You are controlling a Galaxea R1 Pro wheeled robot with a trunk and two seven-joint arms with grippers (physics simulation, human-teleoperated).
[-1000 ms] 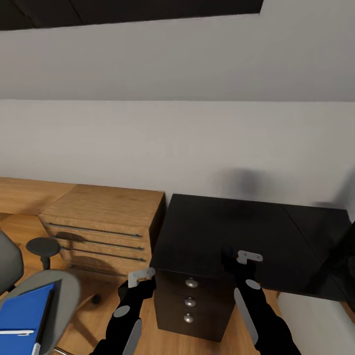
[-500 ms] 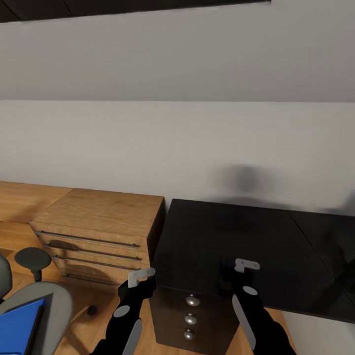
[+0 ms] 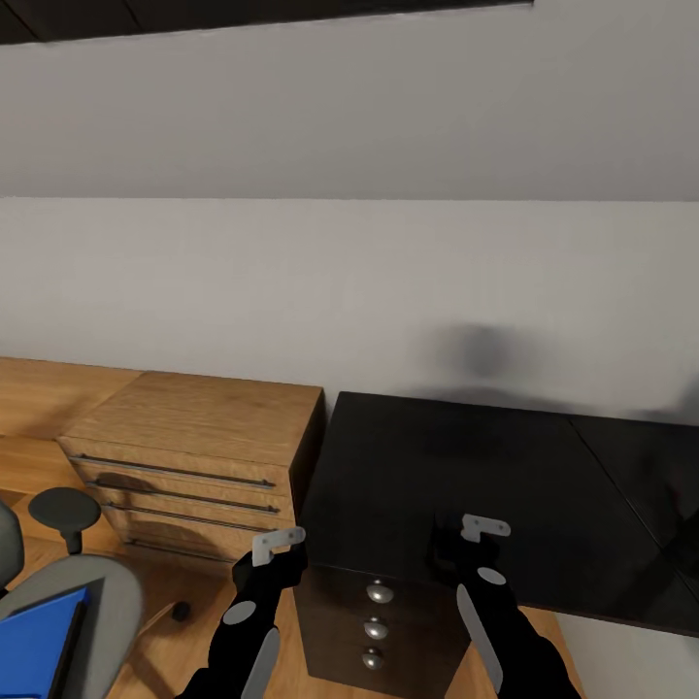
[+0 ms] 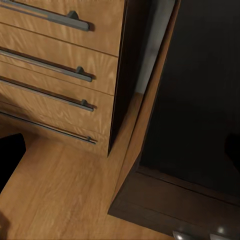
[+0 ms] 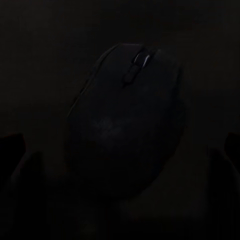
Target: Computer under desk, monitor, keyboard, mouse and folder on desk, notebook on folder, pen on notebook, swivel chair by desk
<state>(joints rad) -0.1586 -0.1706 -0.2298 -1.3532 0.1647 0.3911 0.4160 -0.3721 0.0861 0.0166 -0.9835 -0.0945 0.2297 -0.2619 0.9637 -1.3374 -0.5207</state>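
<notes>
The right tool (image 3: 464, 544) hangs low over the near edge of the black table (image 3: 544, 466), and its wrist camera looks straight down on a dark mouse (image 5: 127, 135) lying on the glossy top between the two finger shadows at the frame's edges. The fingers look spread to either side of the mouse and not touching it, so I read the tool as open; in the dimness I cannot say whether it is about to grip or has just let go. The mouse is on the table, which is where the task wants it, though no keyboard or monitor is in sight to judge it against. The left tool (image 3: 277, 555) is held off the table's corner, above the gap between the dark drawers (image 3: 374, 607) and the wooden cabinet (image 3: 194, 437); I cannot tell whether it is open or closed. It seems parked there to stay out of the way. At lower left the chair (image 3: 92, 592) stands apart from the table with the blue folder (image 3: 34, 646) on its seat, not yet moved.
</notes>
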